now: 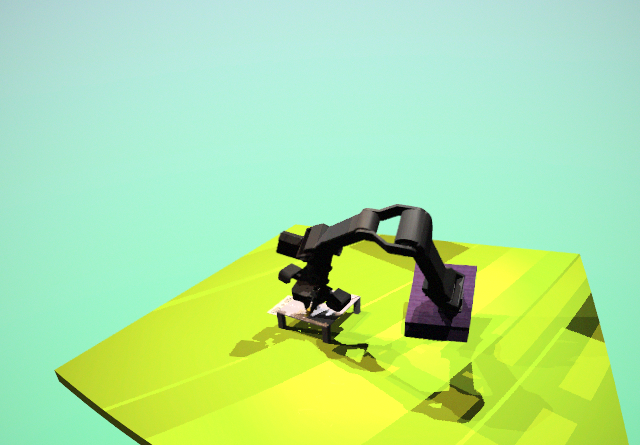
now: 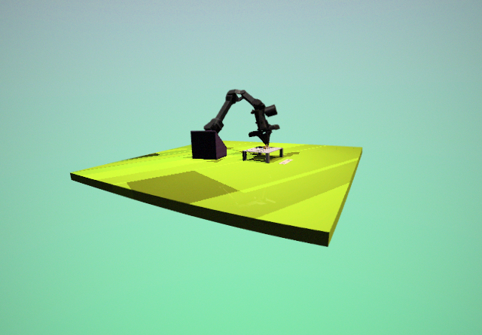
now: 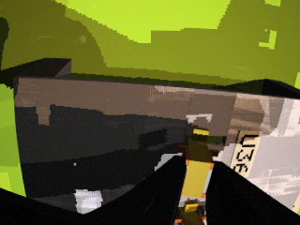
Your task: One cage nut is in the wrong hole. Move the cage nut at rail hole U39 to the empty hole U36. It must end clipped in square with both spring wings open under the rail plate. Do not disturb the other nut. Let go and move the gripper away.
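Observation:
My gripper (image 1: 310, 312) (image 2: 266, 144) (image 3: 195, 169) is shut on a yellow-orange cage nut (image 3: 196, 179), low over the rail plate (image 1: 284, 306) (image 2: 251, 150) (image 3: 61, 94). In the wrist view the nut's far end lies beside the U36 label (image 3: 247, 152). A sliver of green opening shows at the nut's right, by the label; the rest of that hole is covered. The frames do not show whether the nut is seated or its wings are under the plate. Orange and yellow parts at the bottom edge of the wrist view are partly hidden, and the other nut cannot be told apart.
The rail plate stands on short dark legs (image 1: 326, 332) (image 2: 267, 157) on the yellow-green table (image 1: 170, 357) (image 2: 303, 191). The arm's purple base block (image 1: 431, 330) (image 2: 203, 144) stands beside it. A small pale card (image 2: 285, 162) lies near the plate in the exterior view.

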Motion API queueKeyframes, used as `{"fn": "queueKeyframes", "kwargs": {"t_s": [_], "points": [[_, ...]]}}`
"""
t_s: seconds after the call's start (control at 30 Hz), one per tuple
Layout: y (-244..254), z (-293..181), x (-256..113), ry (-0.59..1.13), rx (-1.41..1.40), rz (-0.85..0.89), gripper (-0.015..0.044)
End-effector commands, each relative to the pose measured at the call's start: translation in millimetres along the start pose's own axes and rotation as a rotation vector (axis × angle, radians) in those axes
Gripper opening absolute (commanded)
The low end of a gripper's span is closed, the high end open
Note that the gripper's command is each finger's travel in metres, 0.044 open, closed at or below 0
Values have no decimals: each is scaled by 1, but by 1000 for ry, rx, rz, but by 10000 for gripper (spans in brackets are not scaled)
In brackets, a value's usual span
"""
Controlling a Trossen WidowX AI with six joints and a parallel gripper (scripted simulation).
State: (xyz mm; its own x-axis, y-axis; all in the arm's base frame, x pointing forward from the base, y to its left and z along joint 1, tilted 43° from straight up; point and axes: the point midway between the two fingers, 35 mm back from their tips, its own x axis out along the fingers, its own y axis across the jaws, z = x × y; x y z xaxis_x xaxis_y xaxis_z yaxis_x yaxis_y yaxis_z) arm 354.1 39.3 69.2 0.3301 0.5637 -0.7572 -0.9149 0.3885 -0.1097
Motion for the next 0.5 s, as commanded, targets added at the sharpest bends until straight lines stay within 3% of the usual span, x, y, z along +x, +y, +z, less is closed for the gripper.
{"fn": "queueKeyframes", "kwargs": {"t_s": [0.0, 0.47], "points": [[0, -1, 1, -1, -2, 10, 26], [-1, -1, 2, 0, -3, 24, 26]]}}
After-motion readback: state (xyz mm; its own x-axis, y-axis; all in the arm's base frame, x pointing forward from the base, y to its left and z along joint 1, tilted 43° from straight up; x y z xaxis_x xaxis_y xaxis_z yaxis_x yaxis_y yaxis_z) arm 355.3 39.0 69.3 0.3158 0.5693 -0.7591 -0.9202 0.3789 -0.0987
